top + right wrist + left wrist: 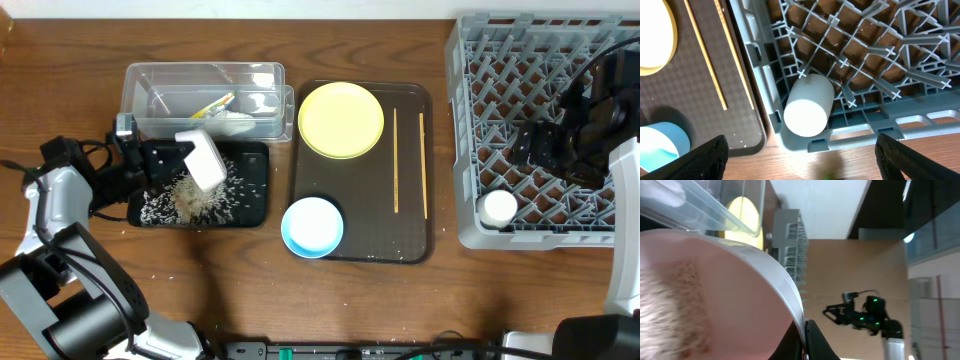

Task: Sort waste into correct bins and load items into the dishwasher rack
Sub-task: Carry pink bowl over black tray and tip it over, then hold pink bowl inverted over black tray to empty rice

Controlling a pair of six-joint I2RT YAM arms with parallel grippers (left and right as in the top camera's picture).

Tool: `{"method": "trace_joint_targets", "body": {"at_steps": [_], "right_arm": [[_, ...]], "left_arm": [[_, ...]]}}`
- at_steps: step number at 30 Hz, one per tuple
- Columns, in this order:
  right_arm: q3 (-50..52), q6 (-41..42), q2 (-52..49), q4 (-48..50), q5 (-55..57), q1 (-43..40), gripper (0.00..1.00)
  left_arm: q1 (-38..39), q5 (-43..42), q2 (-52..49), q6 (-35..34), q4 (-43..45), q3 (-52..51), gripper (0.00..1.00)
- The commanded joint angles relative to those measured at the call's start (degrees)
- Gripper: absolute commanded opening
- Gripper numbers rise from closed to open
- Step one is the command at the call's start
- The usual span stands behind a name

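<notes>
As seen from overhead, the left gripper (178, 158) clasped a beige bowl (204, 160), tipped over the black tray (262, 185) where rice scraps (185, 203) lay, just beside the clear tub (205, 80). A plate (341, 120), blue bowl (312, 226) and two chopsticks (396, 160) sat on the brown tray (380, 232); a cup (497, 208) sat in a corner of the rack (465, 130). From the left wrist, a finger (812, 342) pinched the bowl's rim, the tub's clear wall beyond it. From the right wrist, the right gripper (800, 150) hung spread wide, empty, over the cup and the rack's edge.
</notes>
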State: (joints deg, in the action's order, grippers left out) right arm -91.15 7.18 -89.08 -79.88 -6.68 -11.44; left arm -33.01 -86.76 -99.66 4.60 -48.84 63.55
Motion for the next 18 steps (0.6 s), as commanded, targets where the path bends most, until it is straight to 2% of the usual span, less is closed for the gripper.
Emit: {"method": "trace_joint_targets", "body": {"at_steps": [1, 18], "right_arm": [[-0.66, -0.57, 0.26, -0.09, -0.24, -0.11, 0.92], [-0.66, -0.59, 0.26, -0.09, -0.24, -0.11, 0.92]], "left_arm": [[-0.85, -3.37, -0.15, -3.50, -0.09, -0.02, 0.06], [-1.31, -3.37, -0.13, -12.07, -0.13, 0.00, 0.06]]}}
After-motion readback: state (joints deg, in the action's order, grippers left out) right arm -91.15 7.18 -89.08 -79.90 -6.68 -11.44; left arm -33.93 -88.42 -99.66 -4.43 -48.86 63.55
